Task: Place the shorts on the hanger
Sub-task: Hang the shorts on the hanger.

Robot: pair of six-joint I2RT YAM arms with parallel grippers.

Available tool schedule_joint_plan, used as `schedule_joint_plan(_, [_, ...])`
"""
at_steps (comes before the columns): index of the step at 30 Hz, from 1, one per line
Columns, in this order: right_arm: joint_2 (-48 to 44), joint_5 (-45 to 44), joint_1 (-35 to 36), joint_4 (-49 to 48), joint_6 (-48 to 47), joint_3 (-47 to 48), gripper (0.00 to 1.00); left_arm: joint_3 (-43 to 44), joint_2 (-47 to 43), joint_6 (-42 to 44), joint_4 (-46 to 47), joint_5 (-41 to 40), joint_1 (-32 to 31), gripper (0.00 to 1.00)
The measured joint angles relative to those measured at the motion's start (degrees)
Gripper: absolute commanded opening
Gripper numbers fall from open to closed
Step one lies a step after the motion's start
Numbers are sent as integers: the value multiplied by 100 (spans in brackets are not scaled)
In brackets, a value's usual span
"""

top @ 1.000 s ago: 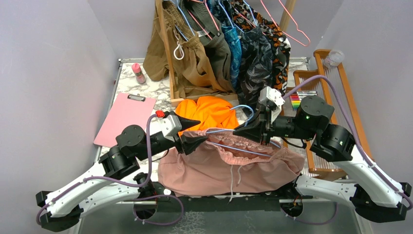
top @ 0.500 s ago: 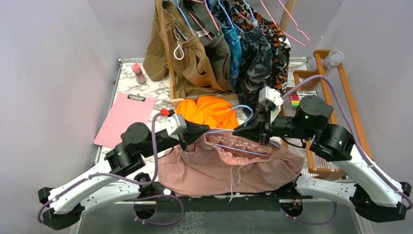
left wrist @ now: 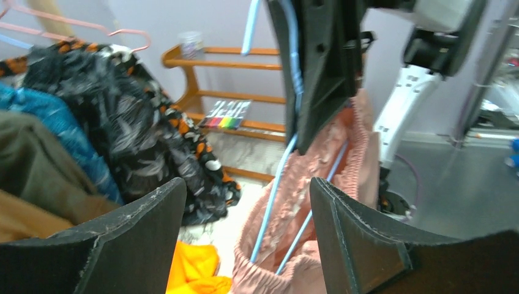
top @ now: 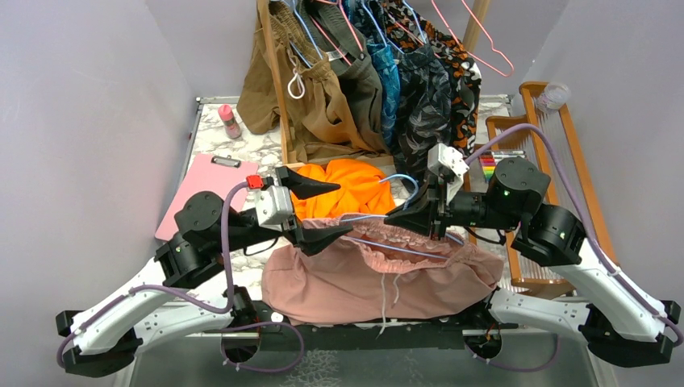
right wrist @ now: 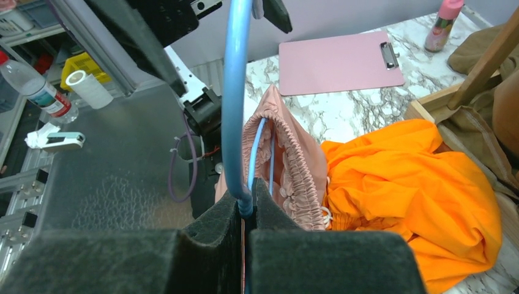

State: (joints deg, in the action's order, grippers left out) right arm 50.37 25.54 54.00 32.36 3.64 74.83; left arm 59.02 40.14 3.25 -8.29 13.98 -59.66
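Left hand (top: pixel 342 209) wider; ruffled pink shorts (top: pixel 363 282)

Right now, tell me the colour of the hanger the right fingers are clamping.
Light blue; the hanger shows best in the right wrist view.

Pale lilac walls (top: pixel 81 121) enclose a marble table (top: pixel 264 150) (wooden clothes rack (top: pixel 273 72) at back).

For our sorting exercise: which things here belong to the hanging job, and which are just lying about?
Job: pink shorts, blue hanger, right claw gripping it.
Lying about: orange shorts, pink clipboard, pink bottle, hung clothes, markers.
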Motion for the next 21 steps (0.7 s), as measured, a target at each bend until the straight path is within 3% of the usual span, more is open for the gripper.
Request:
schedule_joint_plan(8, [101,190,0,-197,37,0,1,385,640,278,-647,1156,0,76])
schedule_joint_plan(15, [122,422,0,-328,87,0,1,437,1064,560,-1027,1510,0,68])
schedule_joint_plan(21, [192,640,0,-319,83,0,1,723,1316,776,-1110,1657,0,41])
